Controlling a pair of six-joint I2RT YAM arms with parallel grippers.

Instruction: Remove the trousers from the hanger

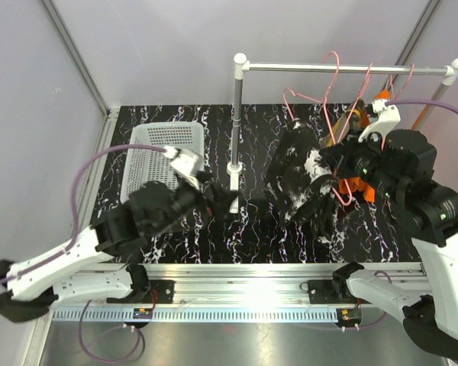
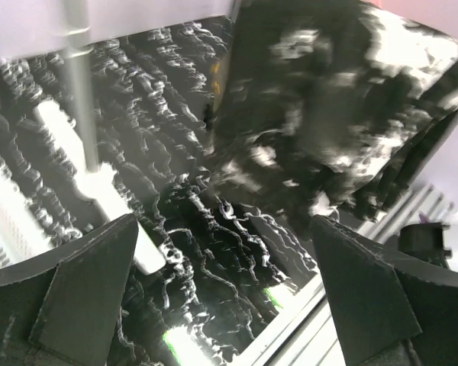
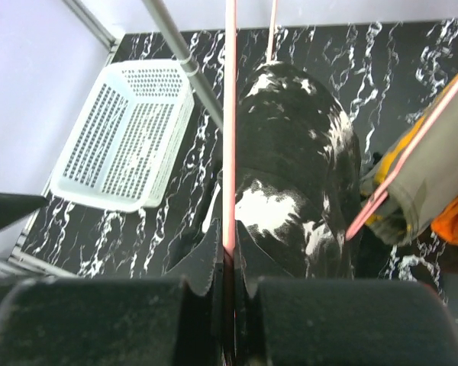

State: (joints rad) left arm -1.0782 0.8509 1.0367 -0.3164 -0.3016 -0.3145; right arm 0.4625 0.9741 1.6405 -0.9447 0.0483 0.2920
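Two arms reach in over the table: your left end effector (image 1: 220,197) spread wide and empty, your right end effector (image 3: 230,255) pinched on the pink hanger (image 3: 230,114). Hold that hanger steady, then grip the black-and-white trousers (image 1: 299,179) mid-table and draw them down. Camouflage pair (image 3: 412,191) and orange pair (image 3: 454,221) hang beyond, toward the far right corner

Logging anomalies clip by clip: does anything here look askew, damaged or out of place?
One thing: the pink hanger pinched in the right fingers sits tilted, its hook seemingly clear of the rail, so the black-and-white trousers hang bunched and lopsided. Nothing looks spilled or damaged.
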